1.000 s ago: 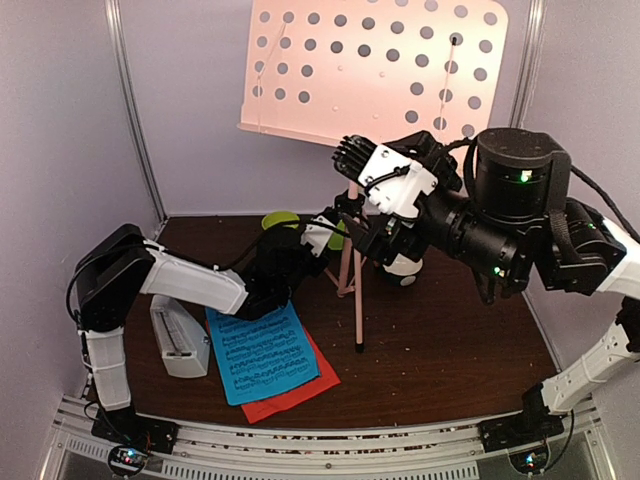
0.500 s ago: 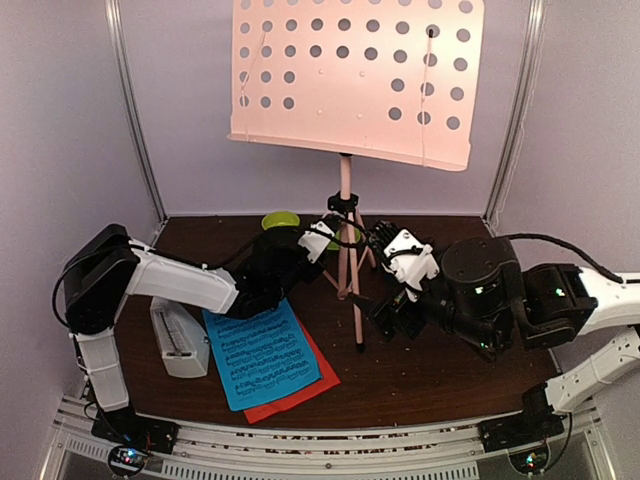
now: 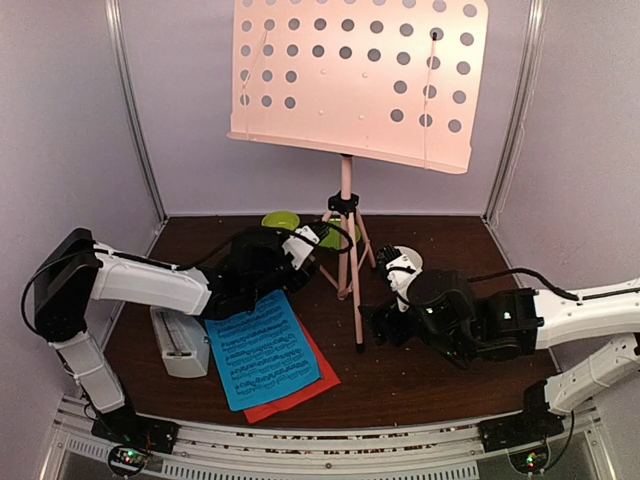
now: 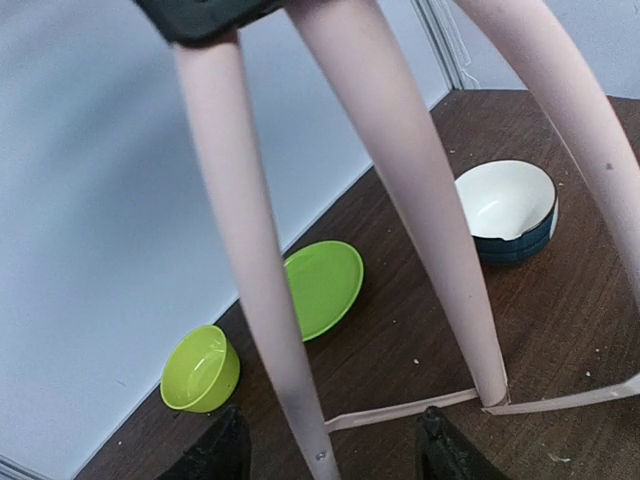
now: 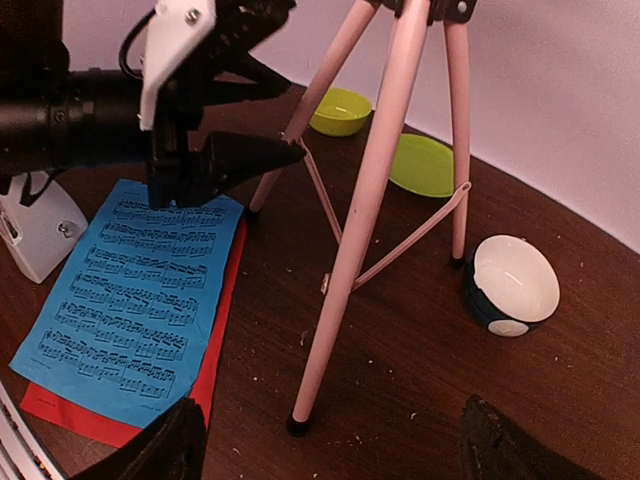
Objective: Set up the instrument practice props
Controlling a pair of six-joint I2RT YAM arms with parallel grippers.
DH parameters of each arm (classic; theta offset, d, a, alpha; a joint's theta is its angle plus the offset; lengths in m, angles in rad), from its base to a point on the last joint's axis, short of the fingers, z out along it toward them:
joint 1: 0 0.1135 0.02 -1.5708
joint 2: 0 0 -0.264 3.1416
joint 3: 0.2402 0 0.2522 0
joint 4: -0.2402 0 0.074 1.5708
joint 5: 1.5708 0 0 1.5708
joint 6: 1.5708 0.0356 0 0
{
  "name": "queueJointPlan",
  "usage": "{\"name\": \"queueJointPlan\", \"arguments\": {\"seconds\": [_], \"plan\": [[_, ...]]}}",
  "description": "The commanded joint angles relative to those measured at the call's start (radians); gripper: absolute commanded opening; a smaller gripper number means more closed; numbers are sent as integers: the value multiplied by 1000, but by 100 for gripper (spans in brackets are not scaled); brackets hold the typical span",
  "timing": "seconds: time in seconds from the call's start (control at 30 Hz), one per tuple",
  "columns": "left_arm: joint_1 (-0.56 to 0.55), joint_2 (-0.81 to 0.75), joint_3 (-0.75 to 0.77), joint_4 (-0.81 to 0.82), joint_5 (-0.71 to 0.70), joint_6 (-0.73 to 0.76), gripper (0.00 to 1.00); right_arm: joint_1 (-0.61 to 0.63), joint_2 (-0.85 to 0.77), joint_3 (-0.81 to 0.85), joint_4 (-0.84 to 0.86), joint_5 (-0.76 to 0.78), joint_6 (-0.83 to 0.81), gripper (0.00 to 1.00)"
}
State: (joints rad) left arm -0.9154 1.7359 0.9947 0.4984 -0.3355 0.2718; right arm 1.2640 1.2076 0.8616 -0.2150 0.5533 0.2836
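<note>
With the music stand (image 3: 350,70) now upright overhead, the left claw (image 3: 316,238) and right claw (image 3: 373,322), both released, are retreating, probably for the sheet music (image 3: 262,350).

The stand (image 3: 346,190) is occupying the middle of the table (image 3: 450,385), its three legs and thin braces fencing off the wood under its pole. The left gripper (image 4: 330,458) is straddling a leg on the stand's left, fingers apart, crowding that side. Left of the stand the pages (image 3: 262,350) and metronome (image 3: 178,340) are lying; behind it the green bowl (image 4: 200,370), plate (image 4: 322,288) and white bowl (image 4: 505,210) are sitting. Right and in front of the stand bare wood is lying open, where the right gripper (image 5: 330,455) is hanging, fingers spread.
</note>
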Motion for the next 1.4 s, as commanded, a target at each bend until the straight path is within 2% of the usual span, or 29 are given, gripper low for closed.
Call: {"name": "queueJointPlan", "arguments": {"seconds": [0.0,0.13,0.23,0.53,0.73,1.0,1.2,1.37], "plan": [[52,-79,-45,-13,130,-91,59,-44,74,-36,162,-63,63,85],[102,-95,-31,-87,286,-137,59,-75,157,-65,273,-106,48,79],[122,-71,-1,-141,353,-153,58,-100,212,-86,354,-153,17,74],[164,4,0,-115,386,-178,55,-193,323,-131,498,-260,-43,67],[214,46,58,-161,454,-144,54,-218,370,-100,511,-264,-77,65],[224,134,168,-224,487,-72,49,-225,427,-61,495,-241,-82,58],[231,162,190,-224,509,-66,42,-229,466,-29,484,-222,-74,52],[232,157,180,-227,506,-65,31,-238,470,-15,459,-216,-74,42]]}}
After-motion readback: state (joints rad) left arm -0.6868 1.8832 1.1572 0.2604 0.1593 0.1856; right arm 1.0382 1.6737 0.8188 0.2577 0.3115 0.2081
